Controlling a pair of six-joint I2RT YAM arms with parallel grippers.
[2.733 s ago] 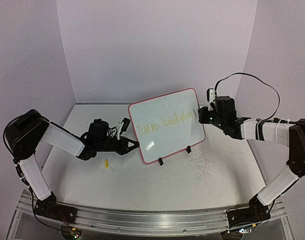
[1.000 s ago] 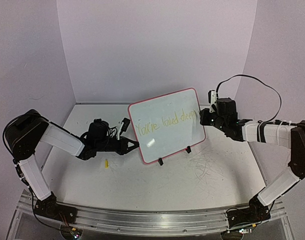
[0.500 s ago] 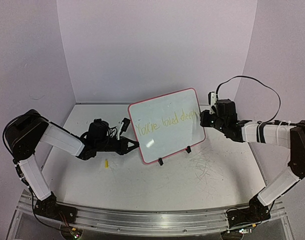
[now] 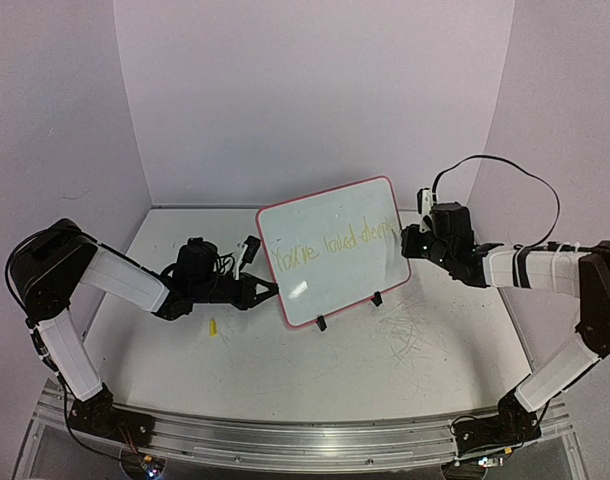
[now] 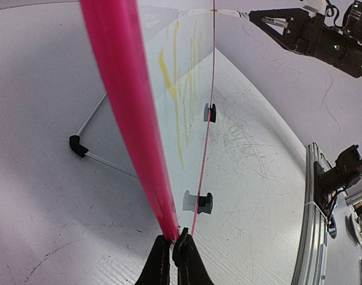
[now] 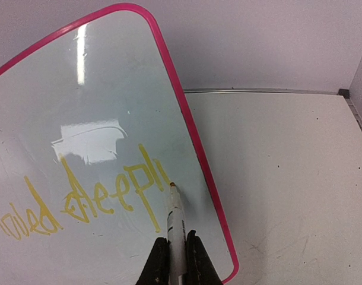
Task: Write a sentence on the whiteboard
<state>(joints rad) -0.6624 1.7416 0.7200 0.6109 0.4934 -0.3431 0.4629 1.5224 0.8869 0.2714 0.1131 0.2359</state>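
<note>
The whiteboard (image 4: 335,270) stands tilted on its white wire stand at mid-table, white with a pink rim (image 5: 124,89). The sentence (image 4: 330,245) runs across it in pale yellow; in the right wrist view it ends in "deepl" (image 6: 110,199). My left gripper (image 4: 273,290) is shut on the board's lower left rim, its jaws (image 5: 172,236) pinching the pink edge. My right gripper (image 6: 176,236) is shut on a white marker (image 6: 175,214). The marker's tip touches the board just right of the last letter, near the right rim. From above, the right gripper (image 4: 407,241) sits at the board's right edge.
A small yellow cap (image 4: 213,326) lies on the table below my left arm. The stand's black feet (image 4: 322,323) rest in front of the board. Grey scratch marks (image 4: 415,330) cover the table to the right. Purple walls close in the back and both sides.
My right gripper has slid slightly right and down along the board's right end with the marker, and the last word has gained a stroke. The left arm and the board have stayed put.
</note>
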